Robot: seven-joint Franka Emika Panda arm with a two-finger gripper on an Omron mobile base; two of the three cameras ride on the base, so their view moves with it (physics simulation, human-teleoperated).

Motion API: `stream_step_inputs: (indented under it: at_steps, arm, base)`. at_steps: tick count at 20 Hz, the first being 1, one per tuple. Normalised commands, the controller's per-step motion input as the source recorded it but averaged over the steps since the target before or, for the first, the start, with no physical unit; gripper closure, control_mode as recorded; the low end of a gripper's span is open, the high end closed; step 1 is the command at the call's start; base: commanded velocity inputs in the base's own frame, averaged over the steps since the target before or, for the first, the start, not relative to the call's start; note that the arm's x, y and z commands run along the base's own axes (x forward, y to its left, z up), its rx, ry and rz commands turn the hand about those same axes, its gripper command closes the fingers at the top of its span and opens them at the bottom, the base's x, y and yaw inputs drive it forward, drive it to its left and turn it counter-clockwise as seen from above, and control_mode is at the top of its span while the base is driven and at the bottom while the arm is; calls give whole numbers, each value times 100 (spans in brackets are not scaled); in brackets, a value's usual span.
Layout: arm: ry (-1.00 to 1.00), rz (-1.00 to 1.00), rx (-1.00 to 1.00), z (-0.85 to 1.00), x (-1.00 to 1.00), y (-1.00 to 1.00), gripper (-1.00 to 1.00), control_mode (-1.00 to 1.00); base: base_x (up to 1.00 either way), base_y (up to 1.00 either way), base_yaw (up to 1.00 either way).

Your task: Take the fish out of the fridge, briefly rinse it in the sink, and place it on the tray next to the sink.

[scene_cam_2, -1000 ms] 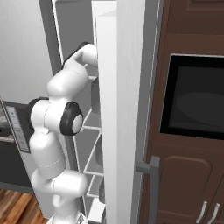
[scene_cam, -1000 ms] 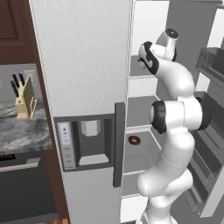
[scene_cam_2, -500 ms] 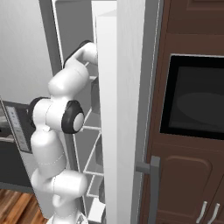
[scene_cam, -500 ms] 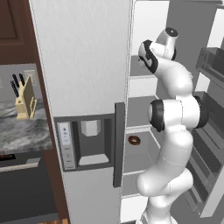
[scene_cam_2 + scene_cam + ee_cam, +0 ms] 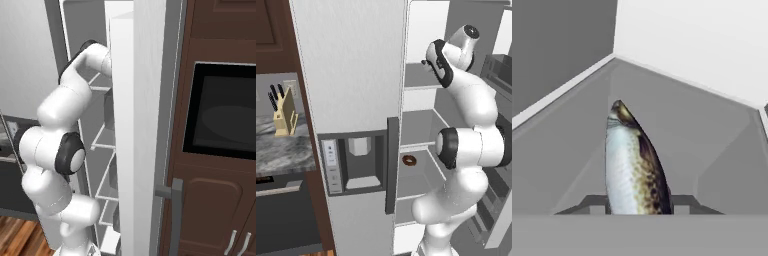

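The fish [image 5: 634, 165] is seen between the dark fingers [image 5: 592, 204]; whether it is pinched cannot be told. Probably slippery; mid-body is best gripped.

Dark brown cabinets [image 5: 220, 150] fill the right of the right base view, framing a black built-in oven window [image 5: 222, 115]. At its lower left lies wooden floor [image 5: 20, 235]. At the left edge of the left base view, a knife block [image 5: 285, 111] stands on a marbled grey counter [image 5: 283, 150].
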Motion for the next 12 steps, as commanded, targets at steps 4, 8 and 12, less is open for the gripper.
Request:
stream_step_inputs:
  at_steps: [4, 8, 12]
  arm:
    - [-30, 9, 0, 48, -100, 21, 100, -100]
    - [-11, 6, 0, 9, -100, 4, 100, -100]
    - [-2, 5, 0, 5, -100, 0, 100, -100]
  base:
    - [0, 0, 0]
    - [0, 0, 0]
    - [0, 0, 0]
